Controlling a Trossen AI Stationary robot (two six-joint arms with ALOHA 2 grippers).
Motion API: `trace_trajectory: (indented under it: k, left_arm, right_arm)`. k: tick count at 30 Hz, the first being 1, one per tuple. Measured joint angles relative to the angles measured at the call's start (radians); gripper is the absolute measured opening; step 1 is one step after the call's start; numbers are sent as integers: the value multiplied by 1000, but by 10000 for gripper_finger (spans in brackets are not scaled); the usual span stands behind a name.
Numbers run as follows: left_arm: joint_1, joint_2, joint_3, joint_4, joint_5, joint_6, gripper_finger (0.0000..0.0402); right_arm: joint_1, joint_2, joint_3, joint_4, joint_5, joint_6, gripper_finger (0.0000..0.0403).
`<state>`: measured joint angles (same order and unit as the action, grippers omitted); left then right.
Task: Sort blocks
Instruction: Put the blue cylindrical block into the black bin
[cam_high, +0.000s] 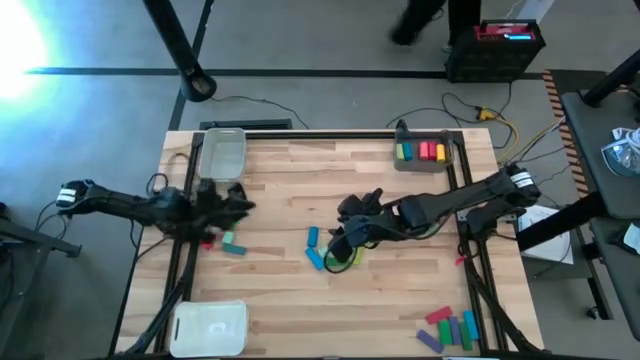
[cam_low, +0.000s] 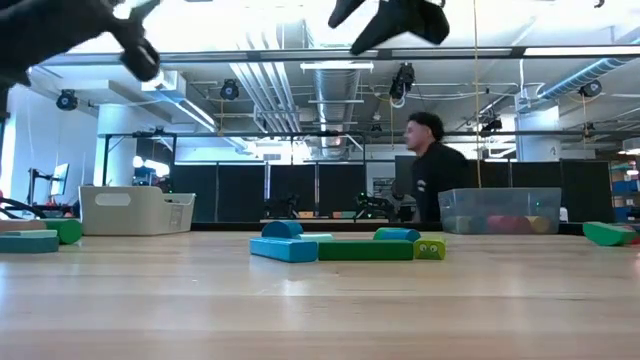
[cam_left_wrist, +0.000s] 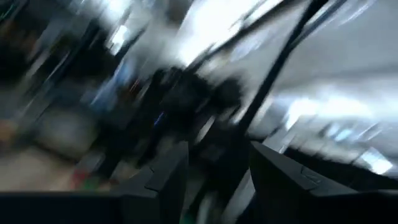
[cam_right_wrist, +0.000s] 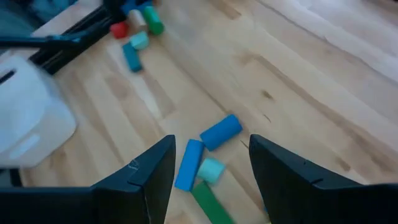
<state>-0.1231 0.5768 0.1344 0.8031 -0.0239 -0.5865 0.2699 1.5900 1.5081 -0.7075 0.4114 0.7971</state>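
While the central blocks (cam_high: 328, 250) lie loose in the middle of the table (cam_high: 300, 180), two blue bars, a pale teal piece and a green bar are packed close together, some touching. More blocks rest near the left arm, others at the near right corner, and some already sit in the clear tray (cam_high: 425, 152) at the far right.

Above the central cluster hovers the right gripper (cam_right_wrist: 211, 168), its jaws spread wide and empty. Because the pieces are so crowded, I think a descent here could catch two at once or push a neighbour away.

Over the left blocks is the left gripper (cam_high: 215, 210); its jaws seem apart, with nothing between them.
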Motion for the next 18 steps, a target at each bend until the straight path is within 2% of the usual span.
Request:
trace_trajectory:
  k: [2, 5, 9, 12, 15, 18]
  left_arm:
    - [-13, 88, 113, -245, -35, 2, 154]
    - [-27, 247, 272, -547, -142, 0, 154]
    - [-58, 440, 448, -802, -322, -115, 154]
    - [-115, 580, 545, -922, -459, -258, 154]
    - [-196, 714, 645, -951, -598, -369, 154]
    - [-259, 854, 753, -1052, -740, -525, 154]
  right_arm:
    - [12, -22, 12, -18, 0, -50, 195]
    - [29, -63, 21, -68, 5, -106, 198]
    - [61, -112, 22, -147, 12, -181, 198]
    - [108, -148, 22, -217, 49, -218, 200]
    - [162, -178, 21, -279, 116, -247, 205]
    - [214, -189, 21, -306, 174, -258, 212]
